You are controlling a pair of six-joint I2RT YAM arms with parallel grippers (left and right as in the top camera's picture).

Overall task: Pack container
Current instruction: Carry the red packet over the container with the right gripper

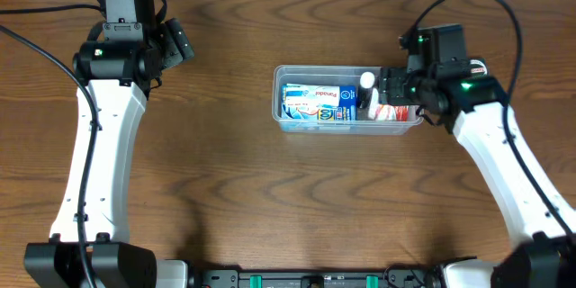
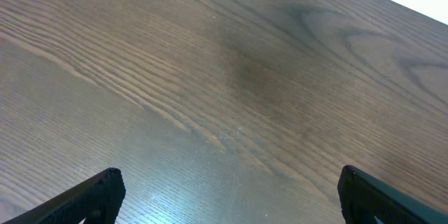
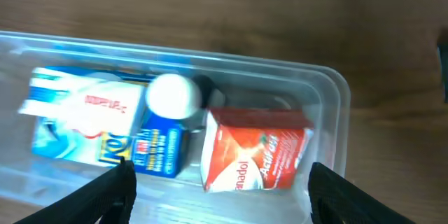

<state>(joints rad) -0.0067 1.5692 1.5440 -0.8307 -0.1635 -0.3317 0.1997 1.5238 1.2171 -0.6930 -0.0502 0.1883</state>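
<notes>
Clear rectangular plastic container (image 1: 306, 70): set centre-right on the brown wooden tabletop (image 1: 225, 171). A blue-and-white box (image 1: 315, 103), a white-capped bottle (image 1: 367, 80) and a red-and-white box (image 3: 255, 147) are held inside.
Right claw (image 3: 224, 199): positioned above the container's right end, released, nothing gripped.
Left claw (image 2: 234, 199): released, held over wood, well apart from the container.

White arm links (image 1: 94, 153), blk joints (image 1: 117, 61), blk cables (image 1: 40, 50) (green LEDs (image 1: 466, 86)).
</notes>
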